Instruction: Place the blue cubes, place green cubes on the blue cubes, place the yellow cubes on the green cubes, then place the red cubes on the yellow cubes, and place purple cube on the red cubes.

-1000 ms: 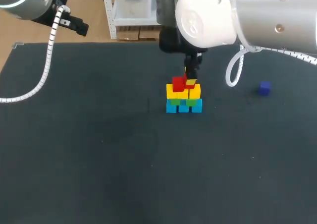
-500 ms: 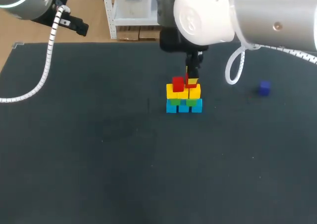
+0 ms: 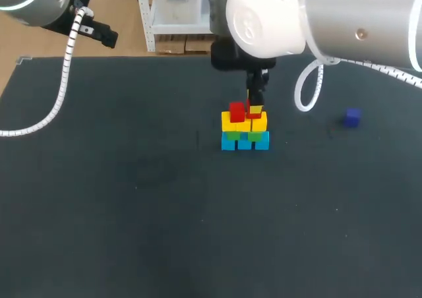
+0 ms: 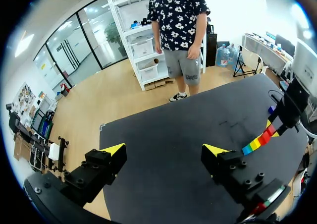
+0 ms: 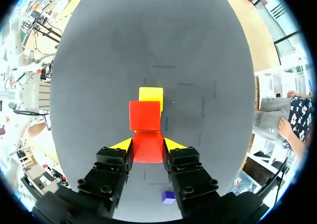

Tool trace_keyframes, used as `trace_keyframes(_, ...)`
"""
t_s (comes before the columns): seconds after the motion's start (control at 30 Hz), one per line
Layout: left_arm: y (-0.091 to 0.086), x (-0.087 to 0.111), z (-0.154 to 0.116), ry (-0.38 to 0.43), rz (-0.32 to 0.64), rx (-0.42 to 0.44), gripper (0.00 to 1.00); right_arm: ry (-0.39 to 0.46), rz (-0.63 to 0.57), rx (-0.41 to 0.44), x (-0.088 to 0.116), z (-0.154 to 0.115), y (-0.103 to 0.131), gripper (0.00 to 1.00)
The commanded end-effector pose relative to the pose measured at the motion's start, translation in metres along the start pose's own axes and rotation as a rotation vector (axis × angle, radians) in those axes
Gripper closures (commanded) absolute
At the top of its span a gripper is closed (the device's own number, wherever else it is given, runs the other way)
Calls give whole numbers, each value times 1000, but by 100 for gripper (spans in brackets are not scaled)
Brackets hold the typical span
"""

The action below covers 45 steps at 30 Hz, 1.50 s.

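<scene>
A stack point(image 3: 244, 130) stands mid-table: blue cubes at the bottom, green above, yellow cubes point(image 3: 244, 121) on those. One red cube point(image 3: 237, 111) sits on the yellow row's left part. My right gripper point(image 5: 148, 145) is shut on a second red cube point(image 5: 147, 146), held right beside the first red cube point(image 5: 144, 115) over the yellow row point(image 5: 151, 94). In the head view this held cube point(image 3: 254, 112) rests at the yellow row's right part. The purple cube point(image 3: 352, 117) lies alone to the right. My left gripper point(image 4: 163, 151) hangs open and empty above the table's far left corner.
The stack point(image 4: 261, 140) shows far off to the side in the left wrist view. The purple cube point(image 5: 168, 197) lies to the right of my right gripper. The dark table point(image 3: 132, 199) spreads wide in front of the stack.
The right arm has shifted slightly left above the stack; the held red cube stays at the yellow row. The left arm has kept still.
</scene>
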<state>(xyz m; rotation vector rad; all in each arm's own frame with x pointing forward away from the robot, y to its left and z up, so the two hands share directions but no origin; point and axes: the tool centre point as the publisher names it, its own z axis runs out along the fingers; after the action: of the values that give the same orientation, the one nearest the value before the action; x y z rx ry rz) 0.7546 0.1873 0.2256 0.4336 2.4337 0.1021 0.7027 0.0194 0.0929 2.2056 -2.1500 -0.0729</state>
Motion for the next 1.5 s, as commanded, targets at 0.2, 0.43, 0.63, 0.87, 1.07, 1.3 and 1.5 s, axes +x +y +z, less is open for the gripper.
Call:
trace_keyframes(0.2,1,0,-1,1,2,2,0,-6,-7,-11,-2,1,-4,99)
trace_keyframes(0.43,1,0,-1,1,2,2,0,-7,-9,-15,-4,3,-4,94)
trace_keyframes(0.63,1,0,-1,1,2,2,0,-9,-12,-19,-4,3,-4,83)
trace_keyframes(0.87,1,0,-1,1,2,2,0,-10,-11,-20,-4,3,-3,62)
trace_keyframes(1.07,1,0,-1,1,2,2,0,-14,-13,-21,-4,4,-3,56)
trace_keyframes(1.3,1,0,-1,1,2,2,0,-24,-8,-14,-2,0,-1,0)
trace_keyframes(1.5,1,0,-1,1,2,2,0,-47,50,19,11,-11,2,0)
